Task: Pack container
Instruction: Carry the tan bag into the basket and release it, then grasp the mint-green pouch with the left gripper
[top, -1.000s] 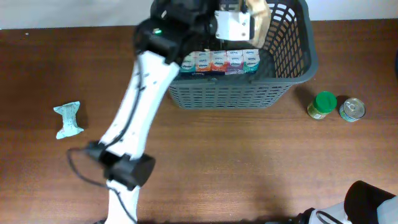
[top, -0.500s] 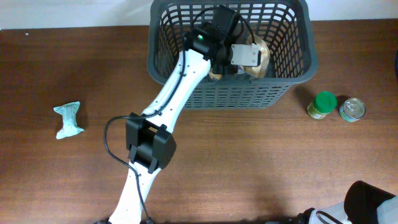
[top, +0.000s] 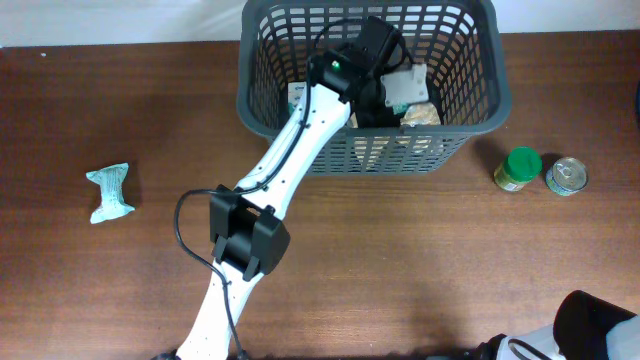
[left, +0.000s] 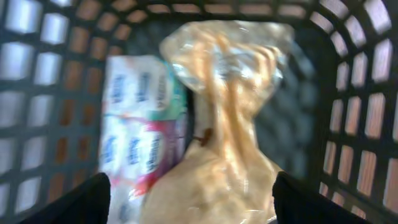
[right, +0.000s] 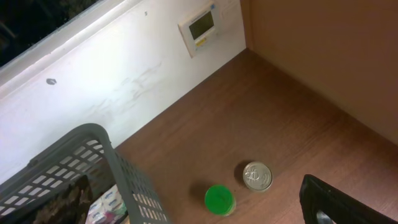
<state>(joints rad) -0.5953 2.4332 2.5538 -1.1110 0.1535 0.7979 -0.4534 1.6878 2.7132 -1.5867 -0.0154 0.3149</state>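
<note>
The main danger, in my judgement, is that the clear bag (left: 230, 93) with pale brown contents comes up again with the arm: its soft film lies close against the finger on the right side of the left gripper (left: 193, 199), and if the film clings or catches there, a lift would drag the bag out of place. A second danger is the lattice wall, since a sideways move at this depth could hook a finger in a slot and pull the container (top: 500, 100) along the table. The bag also seems to lean on the tissue pack (left: 134, 118), so it may slide or tip when it is left free, and pressing down would crush what is inside. The jaws of the left gripper stand wide apart, with the bag between them; on the left side a small gap shows between finger and bag, so I take them as released, though the wrist view is blurred. The container surrounds these jaws: its walls rise ahead and on both sides, its floor is ahead of them behind the bag. Of the right gripper (right: 323, 199) both fingers are visible, wide apart, so I take it as open; the container lies far from it, off to its left.
</note>
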